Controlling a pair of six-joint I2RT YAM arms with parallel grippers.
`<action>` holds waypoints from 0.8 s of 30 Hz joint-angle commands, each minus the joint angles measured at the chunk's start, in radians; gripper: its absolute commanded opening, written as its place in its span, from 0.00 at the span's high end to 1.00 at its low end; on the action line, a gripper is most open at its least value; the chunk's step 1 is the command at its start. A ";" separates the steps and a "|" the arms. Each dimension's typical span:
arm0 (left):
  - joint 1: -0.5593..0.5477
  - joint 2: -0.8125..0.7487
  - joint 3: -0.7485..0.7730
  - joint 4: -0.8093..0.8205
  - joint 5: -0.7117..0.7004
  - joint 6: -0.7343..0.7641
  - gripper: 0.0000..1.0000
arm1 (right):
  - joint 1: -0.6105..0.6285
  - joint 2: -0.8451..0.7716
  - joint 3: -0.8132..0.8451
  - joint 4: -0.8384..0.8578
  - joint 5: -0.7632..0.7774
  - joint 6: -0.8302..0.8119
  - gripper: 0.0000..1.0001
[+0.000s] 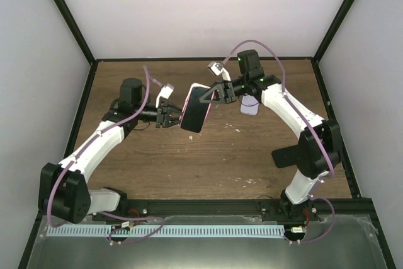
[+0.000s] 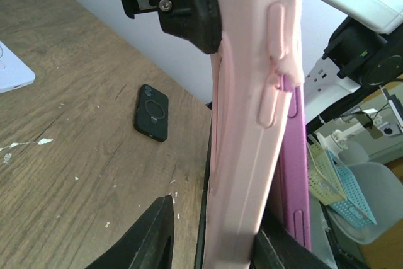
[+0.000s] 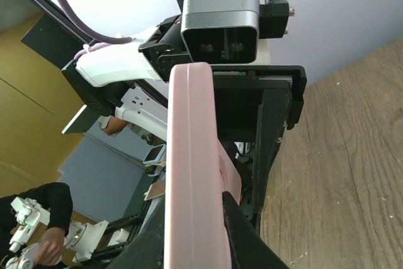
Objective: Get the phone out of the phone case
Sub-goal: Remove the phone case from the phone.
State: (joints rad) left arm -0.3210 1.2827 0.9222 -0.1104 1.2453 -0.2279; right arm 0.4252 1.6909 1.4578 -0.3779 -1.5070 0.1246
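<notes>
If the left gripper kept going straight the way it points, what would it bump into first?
The pink-cased phone, almost at once: its edge sits between the left gripper's jaws. The right gripper holds the far end.

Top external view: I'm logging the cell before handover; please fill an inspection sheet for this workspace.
Surface: wooden table, white flecks.
Job's things: pink phone case held between both grippers; purple phone edge showing beside it.
Clutter: black case and pale slab lying flat.
Grippers: left gripper open around the phone case; right gripper shut on it.
Cables: purple cable along each arm.
Surroundings: white walls, black frame.
</notes>
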 commanded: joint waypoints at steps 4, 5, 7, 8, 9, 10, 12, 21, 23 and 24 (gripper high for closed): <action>-0.001 0.015 0.020 0.069 0.021 -0.058 0.78 | 0.055 0.049 0.044 -0.084 -0.119 -0.049 0.99; 0.001 0.014 0.013 0.075 0.028 -0.068 0.81 | 0.054 0.057 0.058 -0.102 -0.110 -0.064 0.99; 0.012 0.011 -0.004 0.093 0.044 -0.096 0.89 | 0.053 0.072 0.099 -0.154 -0.087 -0.099 0.99; 0.021 0.008 -0.013 0.109 0.053 -0.119 0.94 | 0.052 0.080 0.119 -0.171 -0.074 -0.110 0.99; 0.030 0.004 -0.026 0.134 0.061 -0.147 0.98 | 0.049 0.089 0.134 -0.186 -0.063 -0.117 0.98; 0.040 0.000 -0.040 0.163 0.065 -0.179 1.00 | 0.048 0.096 0.146 -0.194 -0.051 -0.117 0.95; 0.060 -0.006 -0.070 0.240 0.076 -0.266 1.00 | 0.039 0.110 0.169 -0.206 -0.015 -0.117 0.90; 0.136 0.009 -0.144 0.450 0.091 -0.477 1.00 | -0.042 0.116 0.257 -0.207 0.156 -0.101 0.49; 0.143 0.013 -0.149 0.454 0.088 -0.497 1.00 | -0.057 0.108 0.266 -0.207 0.203 -0.110 0.47; 0.146 0.015 -0.149 0.484 0.086 -0.508 1.00 | -0.062 0.102 0.265 -0.206 0.231 -0.117 0.47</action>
State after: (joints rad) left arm -0.1909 1.2938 0.7830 0.2520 1.3144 -0.6483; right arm 0.3962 1.8229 1.6688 -0.5827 -1.3743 0.0338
